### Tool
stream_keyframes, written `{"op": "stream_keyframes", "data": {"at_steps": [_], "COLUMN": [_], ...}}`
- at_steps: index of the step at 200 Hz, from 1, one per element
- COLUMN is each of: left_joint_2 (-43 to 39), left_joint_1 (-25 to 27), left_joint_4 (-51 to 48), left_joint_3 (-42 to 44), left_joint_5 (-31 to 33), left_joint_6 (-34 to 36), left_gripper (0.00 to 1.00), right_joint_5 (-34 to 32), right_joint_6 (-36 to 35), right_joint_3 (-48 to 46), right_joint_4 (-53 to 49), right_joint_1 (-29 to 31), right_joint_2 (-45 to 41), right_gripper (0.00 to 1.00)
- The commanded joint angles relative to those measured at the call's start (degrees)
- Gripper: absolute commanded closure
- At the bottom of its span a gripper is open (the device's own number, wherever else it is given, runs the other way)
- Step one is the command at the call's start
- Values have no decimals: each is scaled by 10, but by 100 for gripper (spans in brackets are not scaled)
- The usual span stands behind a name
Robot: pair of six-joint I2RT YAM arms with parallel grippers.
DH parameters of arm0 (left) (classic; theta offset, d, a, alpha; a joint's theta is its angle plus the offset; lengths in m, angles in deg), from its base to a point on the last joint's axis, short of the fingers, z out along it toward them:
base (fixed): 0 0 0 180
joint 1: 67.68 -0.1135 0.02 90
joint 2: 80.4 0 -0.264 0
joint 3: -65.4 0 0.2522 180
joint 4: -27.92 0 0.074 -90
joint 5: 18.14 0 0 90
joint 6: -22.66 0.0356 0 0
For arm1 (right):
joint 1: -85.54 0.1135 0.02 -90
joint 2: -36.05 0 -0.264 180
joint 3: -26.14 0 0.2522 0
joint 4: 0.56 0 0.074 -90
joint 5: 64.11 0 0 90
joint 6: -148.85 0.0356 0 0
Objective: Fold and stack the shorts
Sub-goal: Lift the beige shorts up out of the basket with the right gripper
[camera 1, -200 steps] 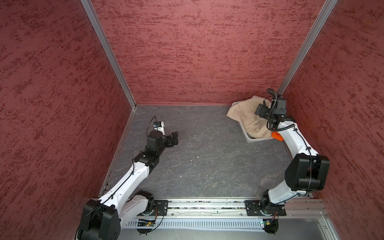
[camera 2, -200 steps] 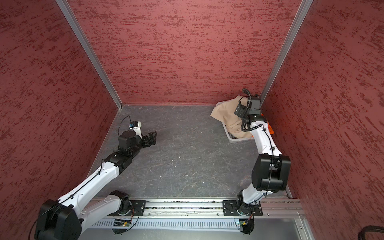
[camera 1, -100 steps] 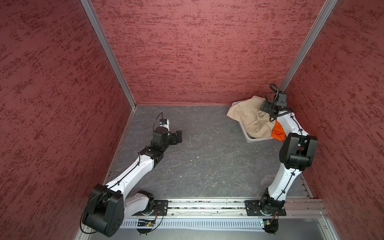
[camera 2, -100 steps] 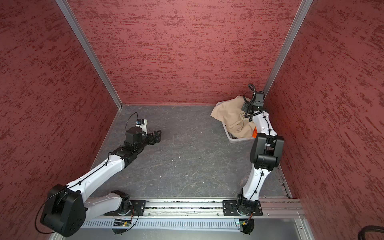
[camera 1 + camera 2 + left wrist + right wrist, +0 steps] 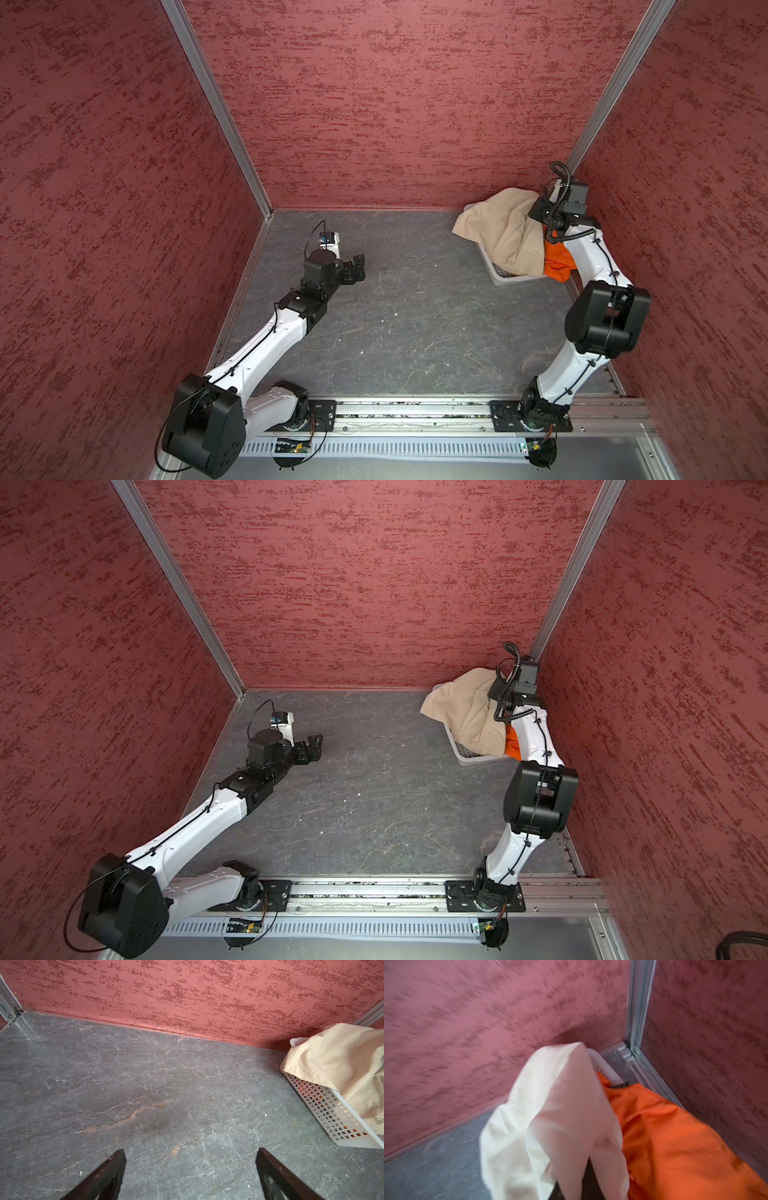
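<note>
Beige shorts (image 5: 503, 232) in clenched right hand (image 5: 535, 211), over orange shorts (image 5: 557, 262) (basket (image 5: 509, 279) below)

From where I stand, the basket (image 5: 505, 277) sits in the floor's (image 5: 415, 311) far right corner. The bottom pair of shorts (image 5: 557, 264) lies inside it, towards its right side. The top pair of shorts (image 5: 503, 228) lies over that pair and hangs across the basket's left rim. The right gripper (image 5: 534, 215) is above the basket's far end, and the left gripper (image 5: 357, 268) is well off to the basket's left.

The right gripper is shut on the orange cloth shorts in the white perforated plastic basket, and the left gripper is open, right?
No: the right wrist view shows the right gripper shut on the beige cloth shorts, not the orange shorts. Rest stands.
</note>
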Motion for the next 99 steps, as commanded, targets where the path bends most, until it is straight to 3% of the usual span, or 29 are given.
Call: {"op": "stream_keyframes", "data": {"at_steps": [1, 59, 99], "left_joint_2": [-12, -38, -62], "left_joint_1": [2, 4, 4], "left_joint_4": [-7, -21, -47], "left_joint_3": [-16, -24, -39], "left_joint_5": [5, 14, 32], "left_joint_6": [8, 14, 21], "left_gripper": [2, 2, 2], "right_joint_5": [50, 156, 181], "right_joint_6": [14, 42, 12], "right_joint_3": [11, 113, 246], "right_joint_4": [53, 72, 16], "right_joint_1": [3, 40, 119], "right_joint_2": [-55, -118, -112], "right_gripper": [100, 100, 100]}}
